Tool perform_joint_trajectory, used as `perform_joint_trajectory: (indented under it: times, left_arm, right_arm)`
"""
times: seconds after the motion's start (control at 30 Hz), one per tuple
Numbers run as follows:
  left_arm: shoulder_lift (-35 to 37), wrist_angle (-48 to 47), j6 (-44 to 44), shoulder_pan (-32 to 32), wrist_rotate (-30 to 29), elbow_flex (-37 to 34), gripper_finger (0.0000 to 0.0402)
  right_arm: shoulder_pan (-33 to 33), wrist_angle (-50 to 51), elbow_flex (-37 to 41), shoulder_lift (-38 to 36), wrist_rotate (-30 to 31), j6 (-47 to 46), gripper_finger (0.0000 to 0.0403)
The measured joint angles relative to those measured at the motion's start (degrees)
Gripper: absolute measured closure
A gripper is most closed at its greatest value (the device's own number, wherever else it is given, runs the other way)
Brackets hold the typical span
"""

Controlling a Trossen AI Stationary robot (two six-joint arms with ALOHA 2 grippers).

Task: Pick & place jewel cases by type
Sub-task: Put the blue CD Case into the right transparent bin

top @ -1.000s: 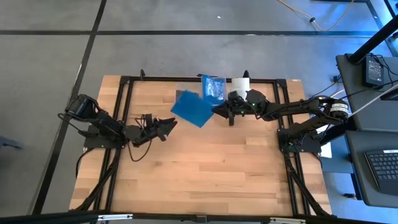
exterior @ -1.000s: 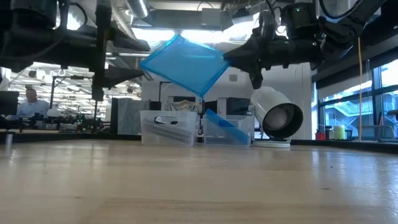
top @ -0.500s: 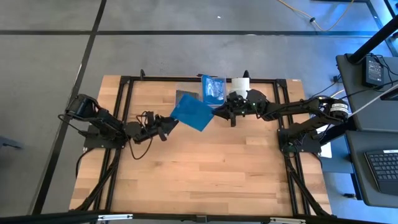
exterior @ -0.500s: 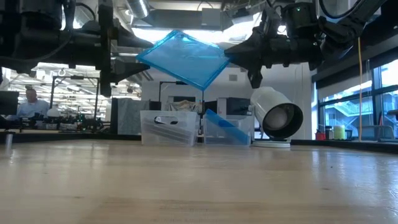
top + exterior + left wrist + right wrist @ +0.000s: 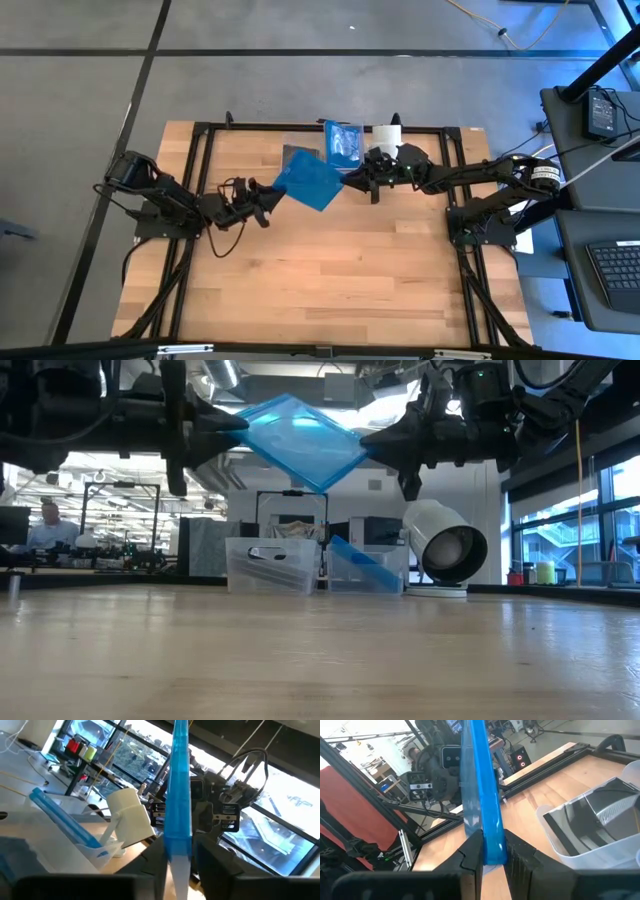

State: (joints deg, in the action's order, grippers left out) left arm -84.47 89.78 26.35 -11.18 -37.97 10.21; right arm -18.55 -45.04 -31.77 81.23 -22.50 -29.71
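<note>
Both hands hold one blue jewel case (image 5: 310, 181) in the air above the far middle of the counter (image 5: 340, 270): right hand (image 5: 349, 180) clamped on one corner, left hand (image 5: 272, 196) closed on the opposite. Letting go out of step could twist or drop it.

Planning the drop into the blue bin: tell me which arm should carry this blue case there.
Left, probably. The right gripper already pinches the blue jewel case and sits beside the bin holding blue cases. But the left gripper, though farther away, is just closing on the opposite corner, as if to take the case over.
</note>
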Motion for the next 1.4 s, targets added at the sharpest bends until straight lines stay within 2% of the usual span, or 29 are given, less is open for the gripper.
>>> perform_joint_trajectory:
  times: [0.2,0.37,0.6,0.73,0.9,1.0,1.17,1.27,1.4]
  left_arm:
    - [0.00,0.02,-0.59,0.04,0.02,0.24,0.0361]
    - [0.00,0.02,-0.48,0.04,0.03,0.25,0.0361]
    - [0.00,0.00,-0.13,0.33,-1.24,0.25,0.0360]
    - [0.06,-0.01,3.26,1.98,0.49,0.25,0.0362]
    - [0.84,-0.61,13.09,7.78,10.58,0.27,0.0359]
    - [1.67,-5.01,17.72,12.86,15.54,1.28,0.0362]
    - [4.07,-12.17,19.50,22.02,27.06,5.59,0.0362]
    - [6.34,-22.23,20.11,27.55,33.79,10.15,0.0361]
    - [9.08,-44.56,18.54,33.40,40.51,19.42,0.0360]
  right_arm:
    - [0.00,0.28,0.00,0.00,-0.60,2.02,0.0339]
    - [-0.02,0.17,0.00,0.00,-1.29,4.98,0.0330]
    - [-2.10,-0.68,-1.05,-3.65,-0.88,10.30,0.0262]
    - [-4.04,0.41,-1.07,-8.14,-0.93,12.83,0.0232]
    - [-5.72,7.92,-1.07,-14.34,-0.96,13.74,0.0221]
    - [-6.05,14.65,-1.07,-17.40,-0.98,15.17,0.0220]
    - [-6.05,25.87,-1.07,-21.58,-1.14,16.81,0.0220]
    - [-6.05,31.37,-1.07,-24.10,-1.14,17.39,0.0220]
    - [-6.10,36.41,-1.07,-27.66,-1.12,18.32,0.0220]
